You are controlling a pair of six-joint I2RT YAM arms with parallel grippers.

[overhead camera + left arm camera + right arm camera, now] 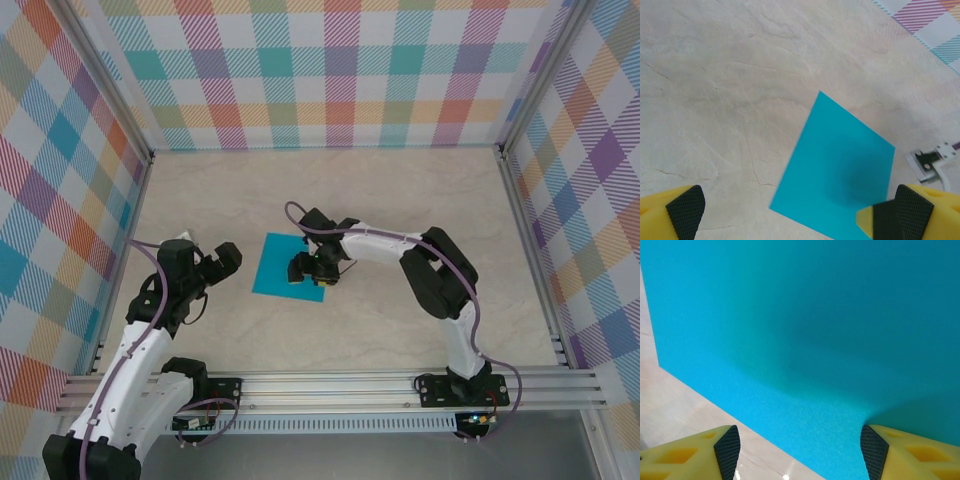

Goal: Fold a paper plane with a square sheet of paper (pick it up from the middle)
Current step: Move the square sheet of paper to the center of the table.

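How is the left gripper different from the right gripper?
The left gripper is spread wider than the right gripper. The left gripper sits over bare table beside the square sheet of paper; the right gripper is over the sheet. Both are open with yellow fingers and black pads.

Right portion of the square sheet of paper (278, 265) beneath the right hand (311, 272).

Lighting was bright and even from overhead. A soft, blurred shadow darkened the square sheet of paper (837, 167) in the left wrist view; up close in the right wrist view the paper looked grainy, and tiny glare spots dotted the table (670, 405).
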